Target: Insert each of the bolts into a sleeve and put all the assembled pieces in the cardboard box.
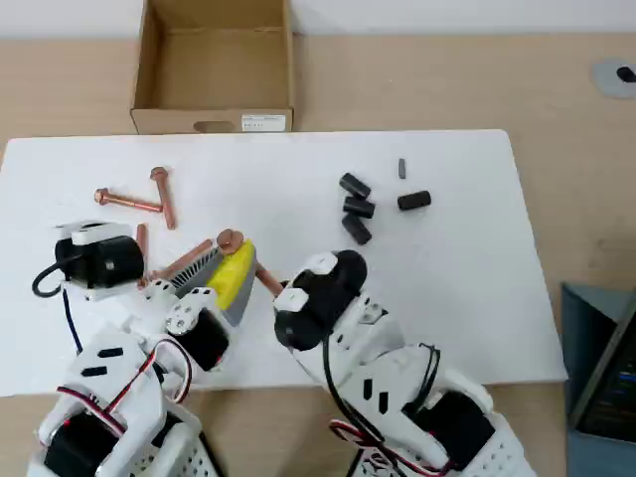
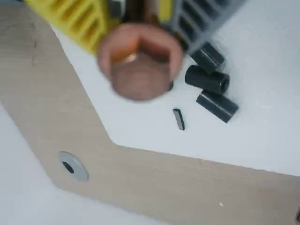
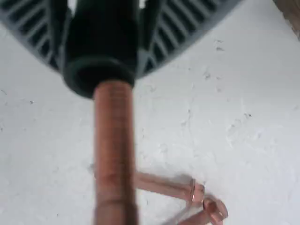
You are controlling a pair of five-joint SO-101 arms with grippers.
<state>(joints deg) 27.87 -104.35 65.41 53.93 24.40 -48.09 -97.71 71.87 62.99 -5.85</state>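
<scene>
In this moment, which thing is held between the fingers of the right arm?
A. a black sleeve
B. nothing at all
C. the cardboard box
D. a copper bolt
A: in the right wrist view a black sleeve sits between the right arm's fingers, and the shaft of a copper bolt meets its open end.

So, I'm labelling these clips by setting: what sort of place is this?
Probably an office or lab desk set up as a robot test bench: a wooden desktop with a cable grommet, a white work mat laid over it, and loose bolts and sleeves set out by a cardboard box.
</scene>
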